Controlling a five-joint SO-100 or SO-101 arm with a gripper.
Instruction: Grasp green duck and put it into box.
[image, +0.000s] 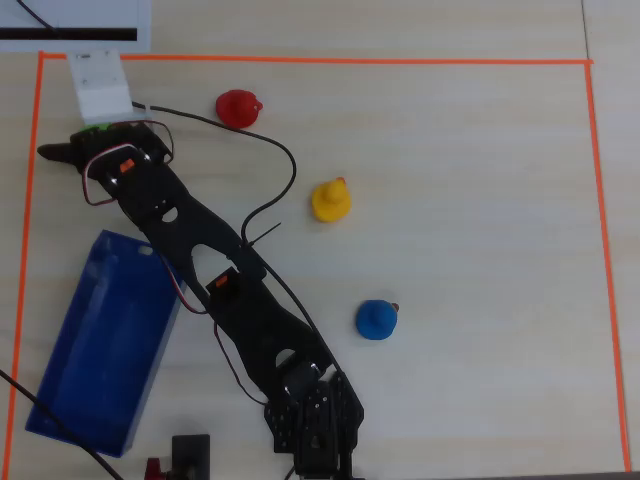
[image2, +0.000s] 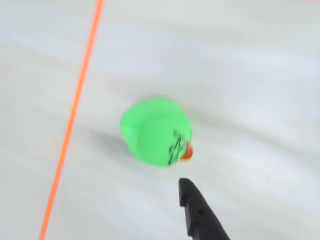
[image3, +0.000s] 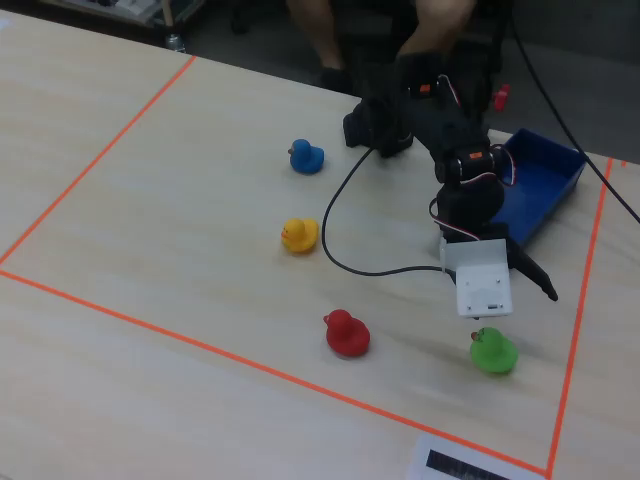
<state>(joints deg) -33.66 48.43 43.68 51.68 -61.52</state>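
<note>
Green duck (image3: 493, 352) on the surface (image3: 180, 200), near right corner of the taped area in the fixed view, close inside the orange tape line (image3: 575, 330). Upright, beak toward lower right in the wrist view (image2: 156, 131). In the overhead view almost fully hidden under the arm head; only a green sliver at upper left.

Pincer (image3: 500, 300) hovering just above and slightly behind the duck, not touching. One dark finger (image2: 200, 212) visible in the wrist view, tip just short of the beak; second finger out of frame. Opening width: wide. Nothing held. Wrist view blurred.

Blue box (image: 100, 340) well apart from the duck: at lower left in the overhead view, at far right beside the arm base in the fixed view (image3: 545, 190). Nothing visible inside.

Red duck (image3: 346, 333), yellow duck (image3: 299, 235) and blue duck (image3: 307, 156) spread to the left in the fixed view, clear of the approach.

Risks, judged from here:
- Finger tip landing on the beak side instead of straddling the body; likely to push the duck away rather than trap it.
- Round, smooth body; off-centre squeeze likely to pop it out.
- Loose black cable (image3: 350, 230) trailing across the surface near the arm; possible snag during the swing toward the box.
- Box wall raised; low carry height risks knocking the duck loose on the rim.
</note>
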